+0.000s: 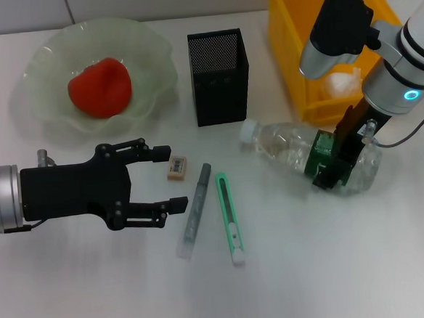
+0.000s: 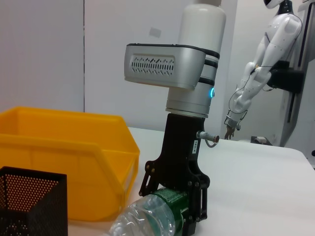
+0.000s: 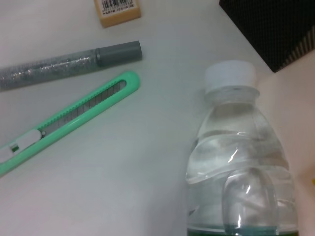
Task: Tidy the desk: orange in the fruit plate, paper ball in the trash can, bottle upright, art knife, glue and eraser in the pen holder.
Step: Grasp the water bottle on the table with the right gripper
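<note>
**Inspector A:** Head view first. We record the bottle [image 1: 299, 149] lying on its side on the desk [image 1: 336, 267], cap toward the pen holder [image 1: 219, 76]. The right gripper [image 1: 334, 166] straddles its green-labelled middle, fingers closed around the body; we judge that grip is chosen so the bottle can be swung upright. The orange [image 1: 99, 87] already sits in the fruit plate [image 1: 142, 44], and a white paper ball [image 1: 341, 84] lies inside the yellow trash can [image 1: 291, 44].

**Inspector B:** And the left side?

**Inspector A:** The left gripper [image 1: 175, 177] hovers, fingers spread wide, with the eraser [image 1: 177, 167] just beyond their tips. We take it as poised for that pick. The glue [image 1: 194, 211] and the art knife [image 1: 230, 219] lie side by side nearby, untouched.

**Inspector B:** Left wrist view?

**Inspector A:** It looks across at the other arm. We see the right gripper [image 2: 179, 206] standing vertically over the bottle [image 2: 147, 216], fingers down either side of the green label, pressed to it. The trash can [image 2: 64, 147] is behind, with the corner of the pen holder [image 2: 32, 201] in front of it.

**Inspector B:** Right wrist view?

**Inspector A:** No fingers show there. We note the bottle [image 3: 241, 167] with its white cap near the pen holder [image 3: 275, 29], then the art knife [image 3: 69, 120], glue [image 3: 69, 64] and eraser [image 3: 117, 10] apart on the desk. Three items remain for the holder, and the bottle is not yet upright.
</note>
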